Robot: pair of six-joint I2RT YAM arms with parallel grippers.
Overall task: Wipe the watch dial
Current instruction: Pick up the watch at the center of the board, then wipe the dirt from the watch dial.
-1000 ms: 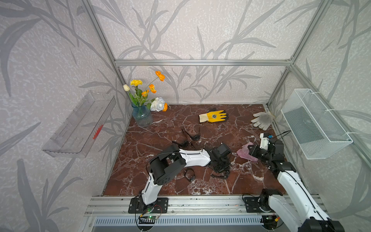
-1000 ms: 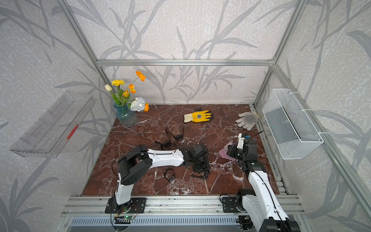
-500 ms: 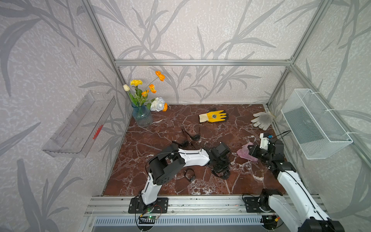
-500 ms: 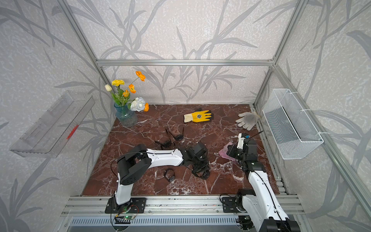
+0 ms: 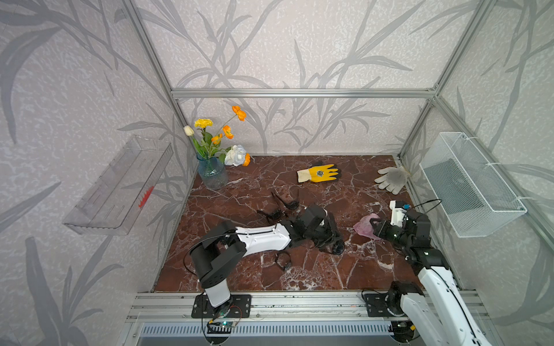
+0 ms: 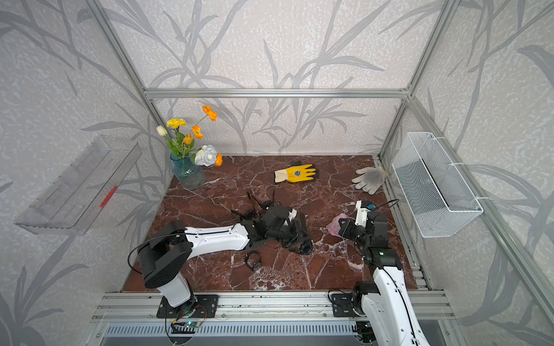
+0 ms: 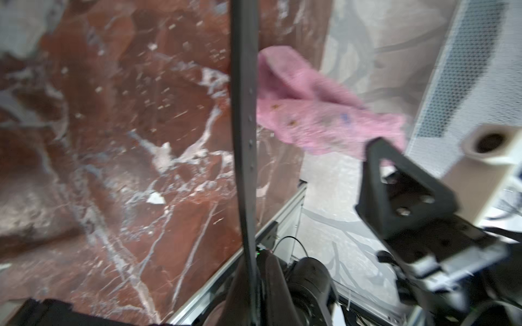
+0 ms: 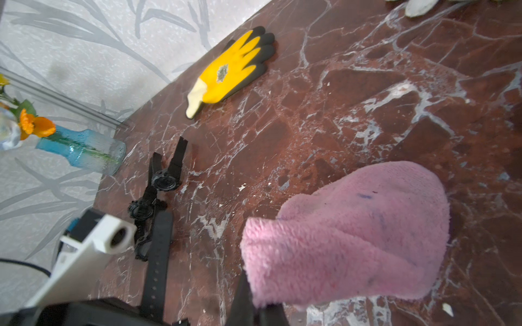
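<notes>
Top view, front zone: a small loose watch (image 5: 283, 260) lies on the surface (image 5: 299, 278) and is not engaged.

Next zone, working area:
- The left fingers (image 7: 272, 296) are pressed together on the black strap of the held watch (image 7: 244, 141). In the left wrist view the strap runs straight away from them.
- The dial (image 5: 338, 247) of this watch sits low, just beside the fingertips. Whether it rests on the surface cannot be told.
- The right fingers (image 8: 244, 302) are clamped on one edge of the pink cloth (image 8: 347, 237), which bulges forward from them.
- Cloth and dial are apart, with bare surface between them.

Status, as a judgement: both pick-ups are complete, with the watch secured and the cloth secured. No cloth-to-dial contact is visible, so wiping has not yet begun. Remaining steps: turn the dial face toward the cloth, close the gap, and rub the face.

Far zone: two spare watches (image 5: 284, 206) lie just behind the left arm. A yellow glove (image 5: 319, 173), a grey glove (image 5: 391, 178) and a flower vase (image 5: 211, 173) lie near the rear wall, well apart from the work.
</notes>
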